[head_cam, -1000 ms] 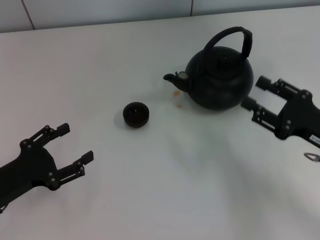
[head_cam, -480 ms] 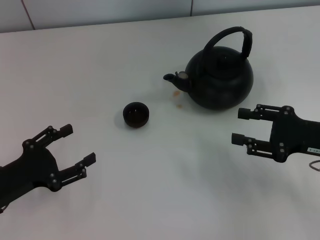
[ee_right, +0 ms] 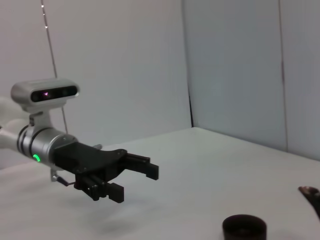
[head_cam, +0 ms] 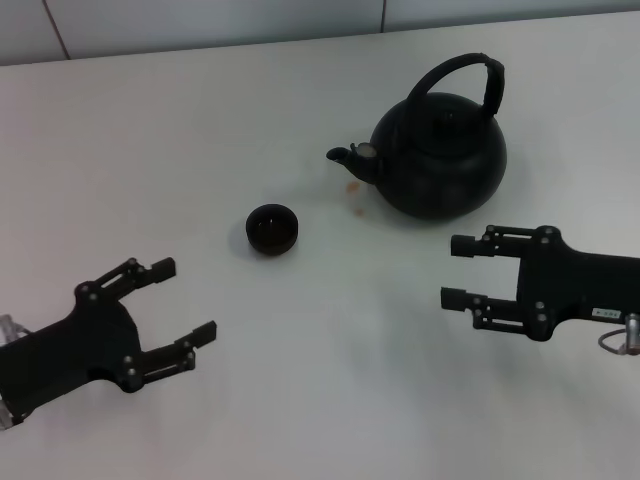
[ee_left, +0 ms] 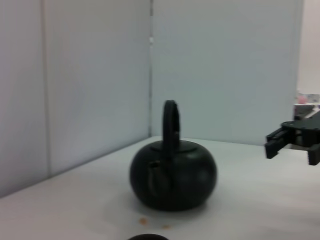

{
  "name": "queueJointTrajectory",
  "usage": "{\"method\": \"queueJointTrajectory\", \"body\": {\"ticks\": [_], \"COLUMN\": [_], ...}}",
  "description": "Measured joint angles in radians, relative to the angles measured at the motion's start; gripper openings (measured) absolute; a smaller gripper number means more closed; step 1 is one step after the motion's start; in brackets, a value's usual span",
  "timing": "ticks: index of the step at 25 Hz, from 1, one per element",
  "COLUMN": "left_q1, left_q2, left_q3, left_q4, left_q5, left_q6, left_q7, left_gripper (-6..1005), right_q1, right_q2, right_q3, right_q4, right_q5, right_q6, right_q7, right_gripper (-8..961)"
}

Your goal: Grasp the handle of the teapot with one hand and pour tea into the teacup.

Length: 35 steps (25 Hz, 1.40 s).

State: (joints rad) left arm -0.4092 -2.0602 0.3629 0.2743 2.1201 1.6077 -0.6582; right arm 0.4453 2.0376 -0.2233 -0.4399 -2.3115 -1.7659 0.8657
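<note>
The matte-black teapot (head_cam: 440, 160) stands on the white table at the back right, spout toward the left, with its arched handle (head_cam: 470, 72) upright and free. It also fills the middle of the left wrist view as teapot (ee_left: 173, 172) with handle (ee_left: 170, 117). The small black teacup (head_cam: 272, 229) sits to the left of the spout; the right wrist view shows the teacup (ee_right: 244, 227) low down. My right gripper (head_cam: 456, 271) hovers open just in front of the teapot, fingers pointing left, holding nothing. My left gripper (head_cam: 185, 298) is open at the front left, well short of the cup.
Small brownish spots (head_cam: 353, 187) mark the table (head_cam: 330, 380) under the spout. A grey wall (head_cam: 200, 20) runs along the table's far edge. The left wrist view catches my right gripper (ee_left: 274, 142) beside the pot; the right wrist view shows my left gripper (ee_right: 135, 181).
My right gripper has swung from the teapot's right side round to its front and now points left. My left gripper has crept rightward toward the middle.
</note>
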Motion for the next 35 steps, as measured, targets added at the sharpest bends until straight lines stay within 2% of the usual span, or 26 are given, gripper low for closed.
{"method": "queueJointTrajectory", "body": {"ticks": [1,7,35], "left_q1": [-0.009,-0.031,-0.038], "left_q2": [0.0,0.0,0.0], "left_q3": [0.029,0.079,0.094], "left_q4": [0.006,0.021,0.022], "left_q5": [0.0,0.001,0.001], "left_q6": [-0.001,-0.003,-0.001], "left_q7": [-0.013,-0.048,-0.063], "left_gripper": [859,859,859], "right_q1": [0.0,0.0,0.01], "right_q2": [0.003,0.009,0.014], "right_q3": [-0.01,-0.021,-0.025], "right_q4": [0.0,-0.002,-0.006], "right_q5": [0.0,-0.001,-0.002], "right_q6": [0.005,0.01,0.027], "right_q7": [0.0,0.001,0.004], "right_gripper": [628,629,629]}}
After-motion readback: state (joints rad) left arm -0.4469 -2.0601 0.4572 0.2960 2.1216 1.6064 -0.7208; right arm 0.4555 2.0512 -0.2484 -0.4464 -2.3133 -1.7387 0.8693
